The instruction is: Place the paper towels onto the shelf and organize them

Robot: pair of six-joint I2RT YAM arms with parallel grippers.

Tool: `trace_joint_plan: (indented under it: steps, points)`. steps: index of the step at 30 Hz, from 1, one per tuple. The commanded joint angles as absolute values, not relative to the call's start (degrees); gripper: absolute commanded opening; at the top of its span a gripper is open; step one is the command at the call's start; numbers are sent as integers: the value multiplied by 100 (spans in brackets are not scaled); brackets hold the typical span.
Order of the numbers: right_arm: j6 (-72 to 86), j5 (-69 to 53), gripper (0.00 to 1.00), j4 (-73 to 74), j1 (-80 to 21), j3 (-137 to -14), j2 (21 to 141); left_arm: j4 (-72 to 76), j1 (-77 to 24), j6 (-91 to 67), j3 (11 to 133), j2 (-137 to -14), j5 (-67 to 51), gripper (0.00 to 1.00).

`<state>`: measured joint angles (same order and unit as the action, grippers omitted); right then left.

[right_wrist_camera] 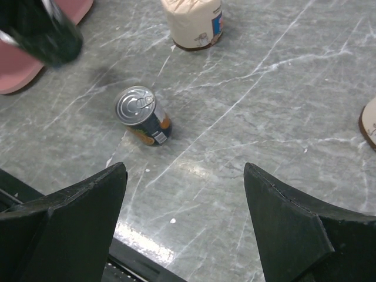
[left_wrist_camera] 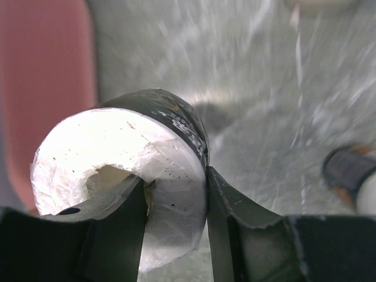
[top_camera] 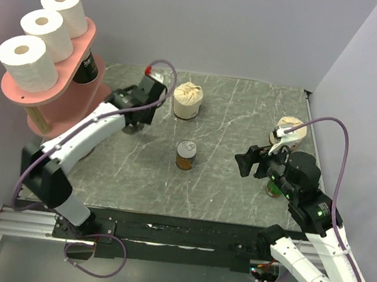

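My left gripper (left_wrist_camera: 175, 182) is shut on a black-wrapped paper towel roll (left_wrist_camera: 117, 147), one finger in its hollow core and one outside. In the top view the left gripper (top_camera: 134, 122) hangs above the table beside the pink shelf (top_camera: 57, 90). Three white rolls (top_camera: 42, 30) stand on the shelf's top board, and a black roll (top_camera: 86, 66) stands on the lower board. One cream roll (top_camera: 187, 99) stands mid-table, and another (top_camera: 290, 128) stands behind my right arm. My right gripper (top_camera: 244, 163) is open and empty above bare table (right_wrist_camera: 185, 194).
A small tin can (top_camera: 186, 156) stands mid-table and also shows in the right wrist view (right_wrist_camera: 141, 114). A green bottle (top_camera: 275, 189) is mostly hidden under my right wrist. Grey walls close in the left, back and right sides.
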<state>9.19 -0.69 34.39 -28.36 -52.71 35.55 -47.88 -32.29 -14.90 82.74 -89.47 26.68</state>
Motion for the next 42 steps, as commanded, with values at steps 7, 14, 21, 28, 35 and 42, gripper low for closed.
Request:
trace_joint_plan:
  steps: [7,14,21,28,35,42]
  points:
    - [1107,-202,88,3419,-2874,-5721,3718,-5370,-2971,-598,9834,-8384,4165,45]
    - [1064,-325,88,3463,-2874,-5836,3691,-5212,-2505,-422,9766,-8332,4561,45]
    - [1090,-352,88,3428,-2874,-5740,3507,-5019,-2276,-325,9466,-8419,4763,45]
    - [1002,-308,89,3516,-2874,-5880,3480,-4904,-2136,-281,9395,-8604,4834,45]
    - [923,-237,89,3542,-2865,-5906,3349,-4905,-1978,-220,9510,-8763,5115,49]
    - [817,-202,89,3603,-2874,-6020,3305,-4904,-1863,-150,9466,-8859,5554,56]
